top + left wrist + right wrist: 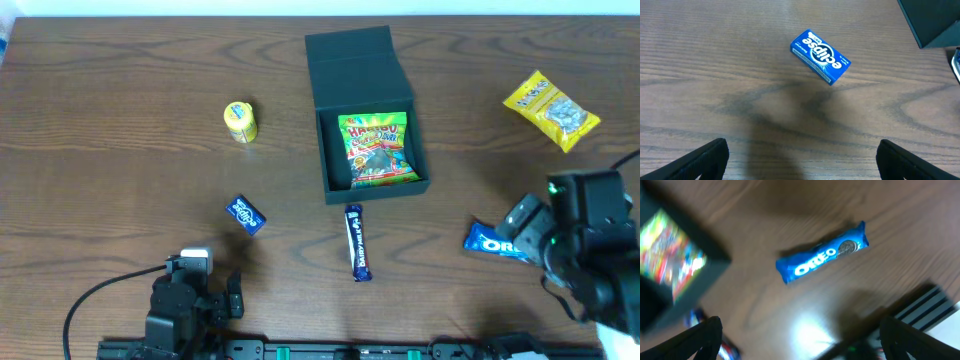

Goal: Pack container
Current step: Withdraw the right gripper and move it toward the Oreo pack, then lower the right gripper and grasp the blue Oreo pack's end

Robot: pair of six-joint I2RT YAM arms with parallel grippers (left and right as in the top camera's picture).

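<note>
Both pairs of dark fingers frame the bottom of their wrist views. The left gripper (801, 159) and the right gripper (802, 339) each stand spread wide, with nothing between the jaws. Ahead of the left jaws, slightly to their right, a blue Eclipse gum box (821, 56) lies flat and skewed on the table (715, 75). Ahead of the right jaws lies a blue Oreo packet (822, 254), also skewed; that view is blurred.

The step in hand appears to be picking a packet for the box. To do it well, the wrist should turn so the fingers straddle the packet's narrow width. It should then centre over the packet and descend until the tips nearly meet the wood before closing. A grip along the long axis would likely slip.

The container (352, 72), a dark teal square box, sits well beyond both grippers and between them, with its flap lid thrown back on the far side. A Haribo bag (378, 150) already lies inside and leaves little bare floor, so further packets will probably have to rest on top of it.
</note>
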